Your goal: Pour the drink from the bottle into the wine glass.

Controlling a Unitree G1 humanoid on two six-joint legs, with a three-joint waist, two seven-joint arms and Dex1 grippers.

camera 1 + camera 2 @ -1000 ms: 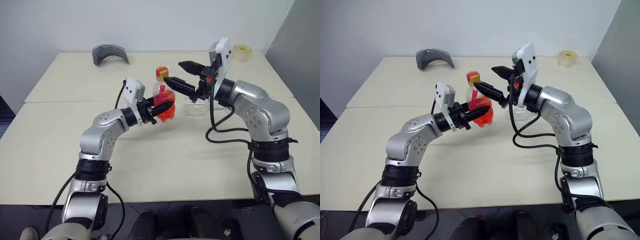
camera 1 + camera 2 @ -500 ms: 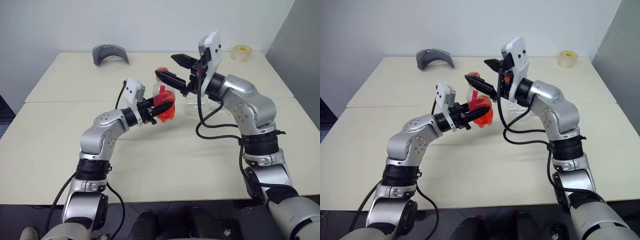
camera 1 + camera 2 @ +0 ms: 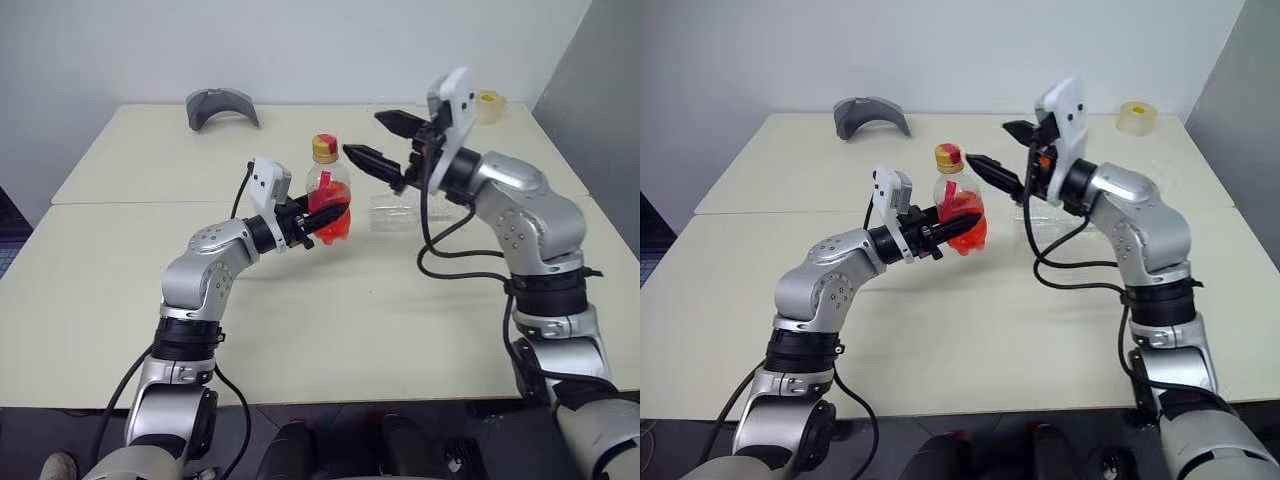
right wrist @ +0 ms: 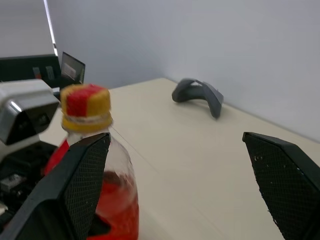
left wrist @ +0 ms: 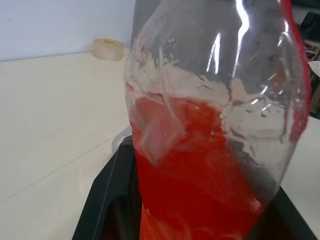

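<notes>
The small clear plastic bottle with a rounded body, narrow neck and yellow-and-red screw cap stands upright above the middle of the pale cream worktop, cap still on. Translucent bright red drink fills its lower part. The left claw is clamped on the bottle's red belly, reaching in from about eight o'clock of it; in the left wrist view the black fingers flank the bottle on both sides.

At about three o'clock of the cap, just beside it and apart from it, hangs the right claw, its two black fingers spread wide and holding nothing. In the right wrist view the cap sits beside one finger, at the edge of the gap.

A clear colourless wine glass lies on its side on the worktop at three o'clock of the bottle, under the right claw.

A grey curved plastic piece rests at eleven o'clock, well apart. A roll of pale tape sits at two o'clock near the worktop's far edge.
</notes>
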